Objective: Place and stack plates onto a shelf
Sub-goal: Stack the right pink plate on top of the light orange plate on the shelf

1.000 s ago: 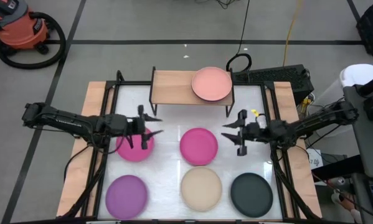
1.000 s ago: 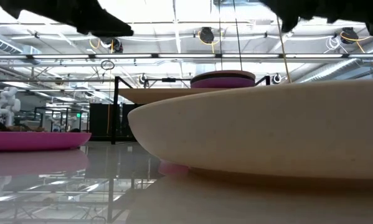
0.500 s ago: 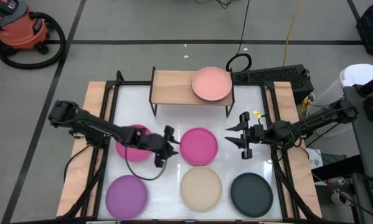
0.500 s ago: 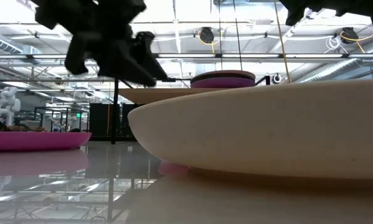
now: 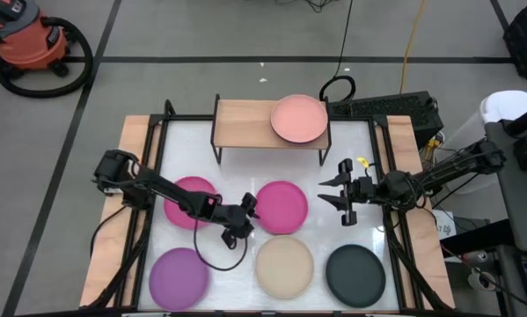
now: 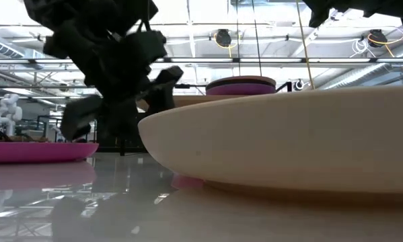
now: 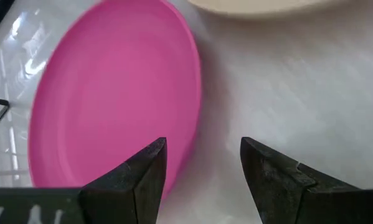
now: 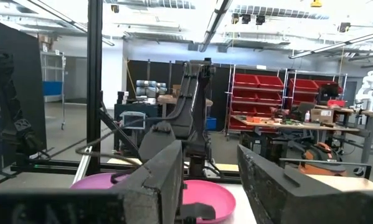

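Note:
The wooden shelf (image 5: 245, 123) stands at the table's far edge with a salmon plate (image 5: 299, 119) on its right half. On the table lie two magenta plates (image 5: 189, 201) (image 5: 281, 207), and a purple (image 5: 179, 275), a beige (image 5: 284, 268) and a dark grey plate (image 5: 354, 274). My left gripper (image 5: 245, 216) is open and low at the left rim of the centre magenta plate (image 7: 111, 93). Its fingers stand either side of that rim without touching it. My right gripper (image 5: 338, 194) is open and hovers right of the same plate (image 8: 205, 196).
Black frame rails run along the table's left and right sides (image 5: 149, 211). A cable loops above the table from my left arm (image 5: 219, 255). The beige plate (image 6: 282, 141) takes up much of the right side of the low view. There is bare white tabletop in front of the shelf (image 5: 263, 167).
My left gripper has travelled from above the left magenta plate toward the table's right and near edge. It has dropped low to the left rim of the centre magenta plate. No plate has moved.

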{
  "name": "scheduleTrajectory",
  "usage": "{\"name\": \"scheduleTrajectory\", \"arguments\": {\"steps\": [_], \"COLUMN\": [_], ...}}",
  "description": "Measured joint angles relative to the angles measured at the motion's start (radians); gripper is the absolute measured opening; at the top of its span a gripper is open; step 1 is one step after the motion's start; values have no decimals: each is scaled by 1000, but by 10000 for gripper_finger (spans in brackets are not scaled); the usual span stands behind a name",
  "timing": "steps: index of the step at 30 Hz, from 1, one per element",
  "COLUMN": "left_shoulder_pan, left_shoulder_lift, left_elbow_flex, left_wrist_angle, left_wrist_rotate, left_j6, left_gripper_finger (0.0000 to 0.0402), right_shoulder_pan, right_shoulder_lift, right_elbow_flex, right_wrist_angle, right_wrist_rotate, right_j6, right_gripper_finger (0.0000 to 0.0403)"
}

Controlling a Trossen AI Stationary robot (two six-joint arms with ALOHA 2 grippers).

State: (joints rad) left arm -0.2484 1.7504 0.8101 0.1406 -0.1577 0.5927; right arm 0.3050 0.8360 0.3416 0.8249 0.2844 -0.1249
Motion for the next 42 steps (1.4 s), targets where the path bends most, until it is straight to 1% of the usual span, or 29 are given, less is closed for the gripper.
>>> {"name": "scheduleTrajectory", "arguments": {"steps": [6,9,12,17,18,19,21,25,27,31,34,36,38,40,42], "left_shoulder_pan": [40,61,72,70,66,63,54,32,20,9,32,65,103,146,194], "left_shoulder_lift": [51,61,62,46,35,21,-4,-108,-175,-312,-402,-437,-443,-429,-377], "left_elbow_flex": [0,0,0,1,1,-1,-1,-1,-1,-1,0,16,96,227,384], "left_wrist_angle": [63,70,62,71,62,41,37,-9,-34,-35,-16,-15,-64,-205,-347], "left_wrist_rotate": [-2,-3,-8,-37,-62,-74,-111,-160,-163,-161,-162,-155,-133,-99,-62], "left_j6": [27,24,4,35,42,46,69,90,104,175,251,311,357,365,356], "left_gripper_finger": [209,193,145,36,20,15,14,13,13,13,13,13,13,13,13], "right_shoulder_pan": [0,0,0,0,0,0,0,0,0,0,0,0,-1,0,0], "right_shoulder_lift": [0,0,0,0,0,0,0,1,1,1,1,1,1,1,1], "right_elbow_flex": [0,0,0,0,0,0,0,1,1,1,1,1,1,1,1], "right_wrist_angle": [-11,-14,-14,-14,-14,-14,-14,-21,-24,-21,-8,5,28,58,79], "right_wrist_rotate": [0,1,1,1,1,1,1,1,1,1,1,1,2,2,2], "right_j6": [1,1,1,1,1,1,1,1,1,1,-7,-23,-49,-74,-82], "right_gripper_finger": [139,139,139,139,139,139,139,139,139,139,139,139,139,139,139]}}
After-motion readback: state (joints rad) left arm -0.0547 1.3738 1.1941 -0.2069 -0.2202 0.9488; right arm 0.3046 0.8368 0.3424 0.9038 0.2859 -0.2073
